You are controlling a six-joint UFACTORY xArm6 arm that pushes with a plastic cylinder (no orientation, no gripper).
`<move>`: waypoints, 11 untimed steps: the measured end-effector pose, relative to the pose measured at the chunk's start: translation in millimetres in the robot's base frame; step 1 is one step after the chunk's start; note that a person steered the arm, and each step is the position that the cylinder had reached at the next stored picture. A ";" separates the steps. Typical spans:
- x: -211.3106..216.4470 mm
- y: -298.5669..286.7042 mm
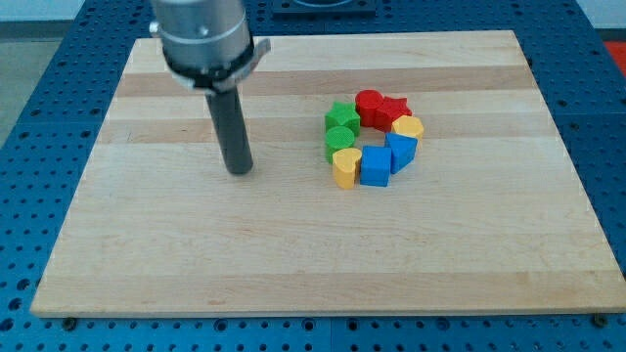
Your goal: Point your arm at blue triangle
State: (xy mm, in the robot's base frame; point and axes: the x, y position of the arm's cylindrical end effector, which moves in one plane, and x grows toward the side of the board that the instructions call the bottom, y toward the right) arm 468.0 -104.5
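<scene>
Your rod is moving with my tip (239,170) on the wooden board (293,264), touching nothing and well off to the view's left of the block ring. You'll find the blue triangle (401,151) on the ring's right side, just beside the blue cube (375,167). Also there: yellow heart (345,167), yellow block (408,126), green blocks (341,128), red blocks (380,108).

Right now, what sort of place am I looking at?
Probably a robotics lab bench: a wooden board rests on a blue perforated table, with small coloured blocks clustered at the view's right, and my tip to their left.
</scene>
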 end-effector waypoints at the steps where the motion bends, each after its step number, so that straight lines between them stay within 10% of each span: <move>1: 35.0 31.9; 5: 38.3 240.1; 11: -18.7 230.3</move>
